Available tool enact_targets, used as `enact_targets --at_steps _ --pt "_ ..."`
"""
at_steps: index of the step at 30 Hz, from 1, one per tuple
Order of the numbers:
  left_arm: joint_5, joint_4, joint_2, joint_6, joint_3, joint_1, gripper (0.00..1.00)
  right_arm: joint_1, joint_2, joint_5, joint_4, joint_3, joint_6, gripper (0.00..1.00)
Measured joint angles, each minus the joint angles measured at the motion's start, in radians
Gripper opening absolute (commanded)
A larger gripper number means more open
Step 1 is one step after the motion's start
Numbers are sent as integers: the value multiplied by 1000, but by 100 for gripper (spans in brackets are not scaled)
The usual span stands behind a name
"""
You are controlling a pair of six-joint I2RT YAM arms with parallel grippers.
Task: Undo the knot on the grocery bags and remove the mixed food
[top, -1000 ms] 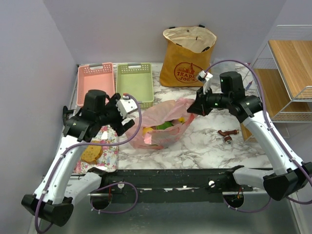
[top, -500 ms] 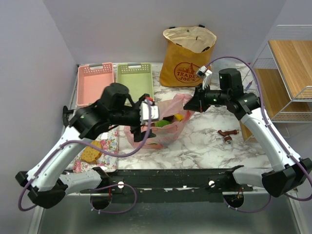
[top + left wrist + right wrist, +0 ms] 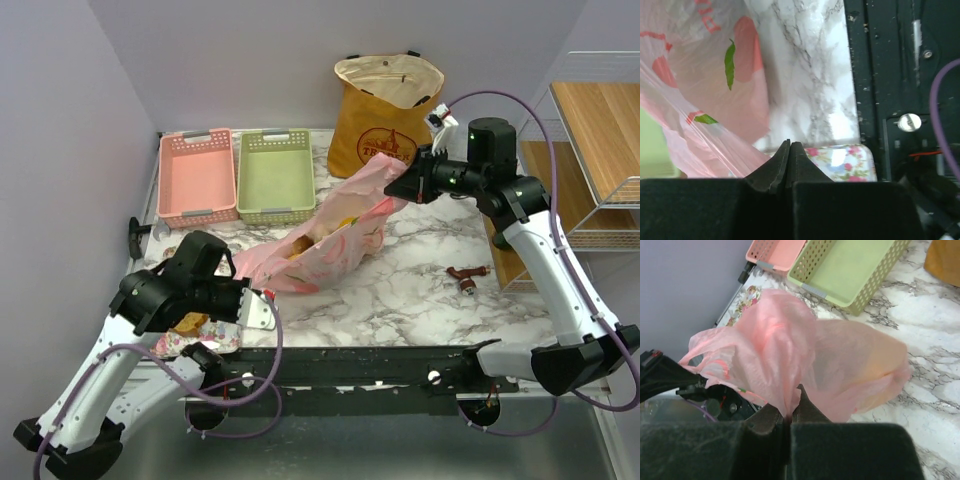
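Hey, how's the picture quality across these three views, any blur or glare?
Top view: sharp, evenly lit. Left wrist view: pink bag close and soft, white glare on the marble table near its edge. Right wrist view: bag smeared, green basket crisper.

Overhead plus two wrist cameras.
Overhead faces down on the table (image 3: 400, 290); wrist views sit close, all seemingly sharing the pink bag (image 3: 330, 245).
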Motion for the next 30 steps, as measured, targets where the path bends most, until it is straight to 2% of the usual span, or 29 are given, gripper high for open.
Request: enact_targets --at_steps 5,6,7,9,10,14,15,18,22,25,30 --pt "-22 -18 -121 259 -91 36 0 -24 29 -1 -24 20 57 1" --pt "-32 -9 -148 301 -130 38 5 -24 34 -6 -28 17 64 1" --pt "-39 -2 -161 324 -149 39 15 -24 35 -13 -28 7 68 1" --pt "-59 43 -209 346 -224 39 53 -27 30 -32 -23 -35 68 1" --pt "-71 57 -222 343 -248 39 64 -30 26 -41 -15 -65 64 1" --pt "-85 44 -236 271 -294 45 85 -59 16 -89 -8 -191 30 1" --pt "-68 40 -236 222 -271 46 95 -64 14 -101 -8 -218 18 1" --pt "14 50 -236 78 -149 46 99 -66 -3 -134 -8 -287 -10 1" --pt "119 177 -232 -250 84 46 98 -60 -58 -163 -6 -333 -35 1" --pt "116 298 -187 -465 193 46 98 -56 -100 -175 4 -340 -50 1" --pt "21 421 40 -639 251 26 99 -53 -128 -179 20 -340 -61 1"
